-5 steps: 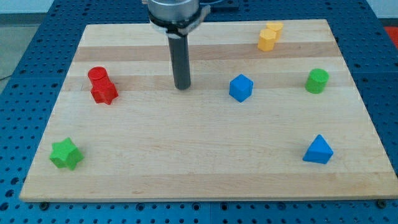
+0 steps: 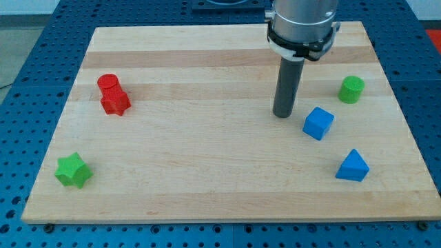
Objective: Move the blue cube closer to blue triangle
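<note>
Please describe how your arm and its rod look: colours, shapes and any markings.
My arm ends in a wide grey metal cylinder with a dark ring around its lower edge. Below it hangs a straight, dark grey, round rod, ending at my tip. I see no cables or markings.

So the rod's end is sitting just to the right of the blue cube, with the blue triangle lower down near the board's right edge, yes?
Not quite. In the camera view my tip is just to the view's left of the blue cube, slightly above it and close to it, not to its right. The rest holds: the blue triangle lies lower down near the right edge of the board.
</note>
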